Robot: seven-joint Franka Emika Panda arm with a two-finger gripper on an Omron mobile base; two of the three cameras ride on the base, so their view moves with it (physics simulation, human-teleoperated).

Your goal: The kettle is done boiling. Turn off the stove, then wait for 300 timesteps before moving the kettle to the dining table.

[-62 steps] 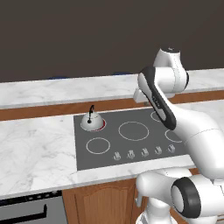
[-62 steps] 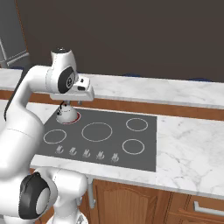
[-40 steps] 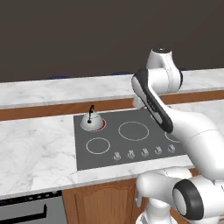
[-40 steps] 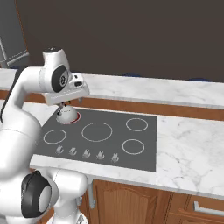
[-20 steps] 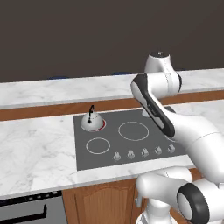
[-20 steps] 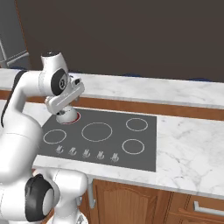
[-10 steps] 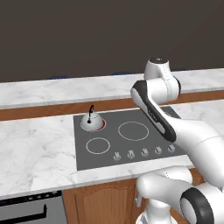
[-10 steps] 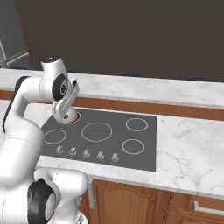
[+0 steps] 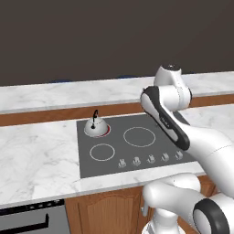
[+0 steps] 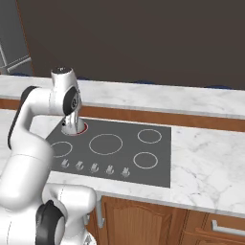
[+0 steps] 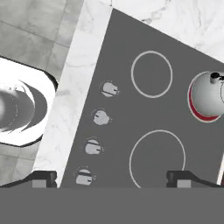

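The silver-grey kettle (image 9: 95,127) (image 11: 210,93) stands on the back left burner of the dark stove (image 9: 137,151) (image 10: 153,162) (image 11: 144,109). A red ring (image 11: 196,111) glows under it. My gripper (image 11: 113,178) hangs open above the stove, looking down at it, with nothing between its wide-spread fingertips. The row of grey knobs (image 11: 101,117) (image 9: 149,159) (image 10: 94,167) lies below it, along the stove's front edge. In the right base view my wrist (image 10: 71,119) hides the kettle. The dining table (image 9: 55,95) (image 10: 167,98) runs behind the counter.
Marble counter (image 9: 36,155) (image 10: 206,162) flanks the stove on both sides. An oven front (image 9: 27,219) sits below the counter at the left, and wooden cabinet doors (image 10: 143,220) under the stove. A grey fridge (image 10: 9,43) stands far left.
The arm has swung its wrist left and lowered it over the middle of the stove, so it now covers the kettle in the right base view. The kettle has not moved.
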